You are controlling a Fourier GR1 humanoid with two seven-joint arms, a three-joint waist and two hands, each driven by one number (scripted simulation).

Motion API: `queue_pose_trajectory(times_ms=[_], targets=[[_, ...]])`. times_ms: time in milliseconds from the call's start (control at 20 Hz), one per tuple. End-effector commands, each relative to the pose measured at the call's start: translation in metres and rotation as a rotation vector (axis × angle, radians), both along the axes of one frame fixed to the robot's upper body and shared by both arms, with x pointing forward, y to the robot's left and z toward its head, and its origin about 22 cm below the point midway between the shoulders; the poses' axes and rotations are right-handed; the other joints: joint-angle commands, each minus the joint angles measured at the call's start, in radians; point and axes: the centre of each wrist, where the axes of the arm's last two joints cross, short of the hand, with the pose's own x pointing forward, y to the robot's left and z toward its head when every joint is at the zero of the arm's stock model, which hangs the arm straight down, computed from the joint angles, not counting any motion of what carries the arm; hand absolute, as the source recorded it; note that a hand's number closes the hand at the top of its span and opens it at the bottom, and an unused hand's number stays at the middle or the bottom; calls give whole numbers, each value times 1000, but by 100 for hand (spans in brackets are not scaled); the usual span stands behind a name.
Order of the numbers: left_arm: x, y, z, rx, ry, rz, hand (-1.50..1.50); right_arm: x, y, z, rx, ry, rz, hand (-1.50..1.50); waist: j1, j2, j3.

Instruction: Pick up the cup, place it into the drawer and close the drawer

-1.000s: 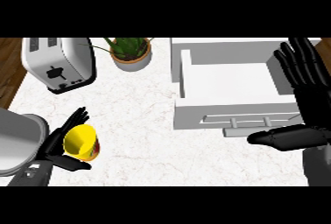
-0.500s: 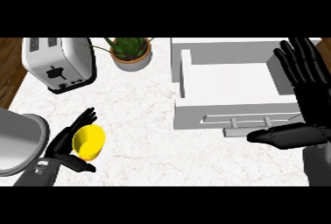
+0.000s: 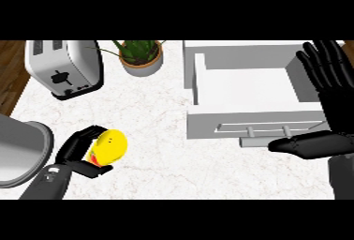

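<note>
Yellow cup sits gripped in our curled left hand on the marble counter, while our right hand rests flat-fingered beside the open drawer.

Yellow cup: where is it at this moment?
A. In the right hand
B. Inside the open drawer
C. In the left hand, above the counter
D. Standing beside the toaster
C: the left hand has its fingers curled round the yellow cup over the counter, well apart from the open drawer.
</note>
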Motion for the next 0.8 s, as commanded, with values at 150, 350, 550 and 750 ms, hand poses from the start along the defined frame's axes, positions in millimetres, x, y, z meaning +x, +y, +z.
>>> queue_pose_trajectory(times_ms=[150, 350, 550, 750], targets=[[7, -18, 0, -208, -246, 13, 150, -5, -6, -11, -3, -2, -14, -150, 0, -1, -1], [15, -34, -2, -165, -295, 414, 150, 3, -11, -4, 21, 4, -22, -150, 15, -1, 0], [24, -48, 2, -261, -354, 544, 150, 0, -5, -4, 8, 11, -19, -150, 17, -6, 2], [58, -86, 28, -297, -381, 388, 150, -8, -24, -7, 19, 5, -43, -150, 19, -11, 4]])
